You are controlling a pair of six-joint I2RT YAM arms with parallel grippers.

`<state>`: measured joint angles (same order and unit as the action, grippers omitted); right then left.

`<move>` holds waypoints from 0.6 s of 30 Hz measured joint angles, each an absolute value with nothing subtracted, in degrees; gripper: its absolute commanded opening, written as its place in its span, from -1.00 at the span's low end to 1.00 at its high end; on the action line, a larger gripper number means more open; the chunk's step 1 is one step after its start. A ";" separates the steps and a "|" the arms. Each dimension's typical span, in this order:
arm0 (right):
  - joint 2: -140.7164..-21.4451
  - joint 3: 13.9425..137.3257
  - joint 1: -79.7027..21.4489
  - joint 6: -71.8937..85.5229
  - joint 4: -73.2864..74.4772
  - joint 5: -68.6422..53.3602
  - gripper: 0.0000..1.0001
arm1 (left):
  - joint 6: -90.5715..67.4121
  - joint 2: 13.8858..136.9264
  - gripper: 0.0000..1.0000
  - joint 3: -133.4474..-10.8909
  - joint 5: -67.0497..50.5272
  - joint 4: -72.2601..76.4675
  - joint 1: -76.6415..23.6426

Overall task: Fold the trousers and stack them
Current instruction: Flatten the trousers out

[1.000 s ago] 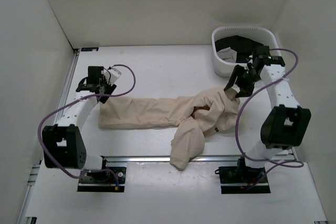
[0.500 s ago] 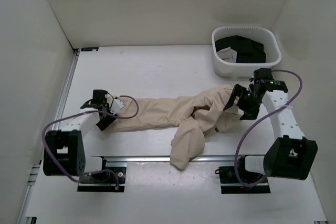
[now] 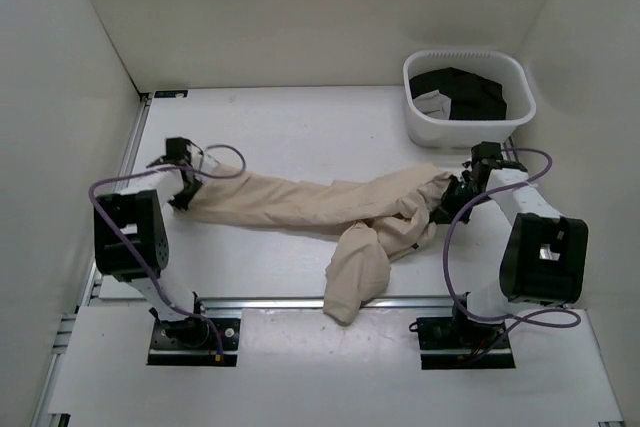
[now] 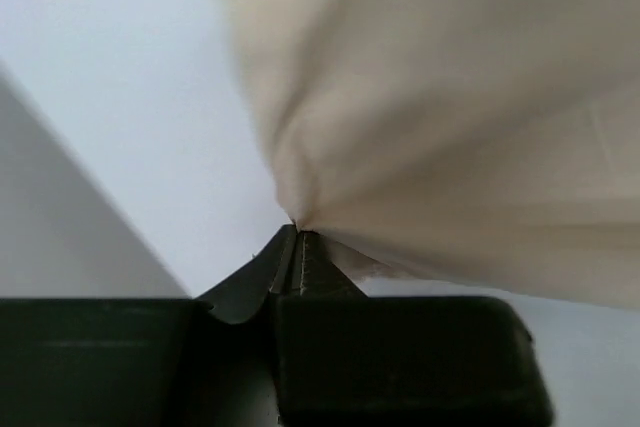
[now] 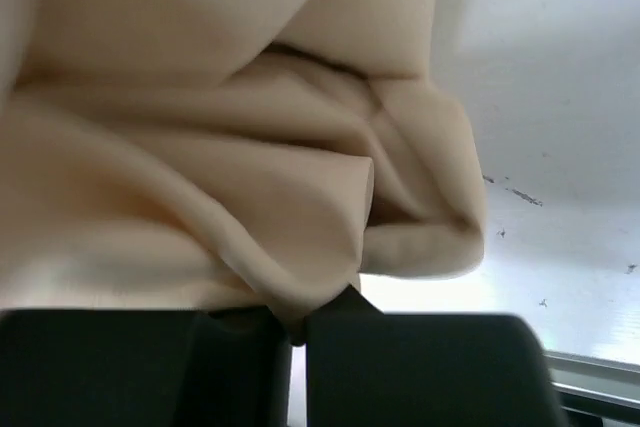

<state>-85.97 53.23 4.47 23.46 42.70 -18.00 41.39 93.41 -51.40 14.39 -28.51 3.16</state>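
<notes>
Your large beige soft cotton trousers (image 3: 330, 209) lay unfolded and crumpled across the middle of the white bench (image 3: 300, 127). One leg ran long and fairly flat to the left, where your left claw (image 3: 182, 195) was pinched shut on its end, the cloth gathered to a point between the tips. The waist end was bunched in thick folds at the right, and your right claw (image 3: 448, 205) was clamped on that bunch. The other leg bent back toward the near edge, rumpled. A small dark tag (image 3: 411, 247) showed near the bend.
</notes>
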 measured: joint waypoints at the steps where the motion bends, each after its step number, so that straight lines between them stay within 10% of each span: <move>1: -85.80 54.57 4.32 23.49 43.48 -17.96 -1.00 | 40.66 95.72 -0.66 -55.46 14.59 -28.58 5.72; 4: -84.71 60.99 3.14 23.59 46.17 -18.09 -1.00 | 38.87 102.28 0.03 -70.02 15.38 -30.26 11.84; 5: -84.20 63.55 2.39 23.73 46.68 -18.20 -1.00 | 38.17 103.79 0.99 -75.07 15.51 -30.48 13.58; 12: -83.68 69.97 -4.45 25.69 46.92 -18.90 -1.00 | 37.21 95.53 1.00 -80.84 12.51 -36.32 7.14; 18: -87.29 69.84 -5.21 27.16 47.03 -17.93 -1.00 | 35.88 85.06 1.00 -78.17 -0.78 -46.72 -21.21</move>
<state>-87.29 69.84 -5.21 27.16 47.03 -17.93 35.88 85.06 -78.17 -0.78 -46.72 -21.21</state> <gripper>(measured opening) 0.021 0.990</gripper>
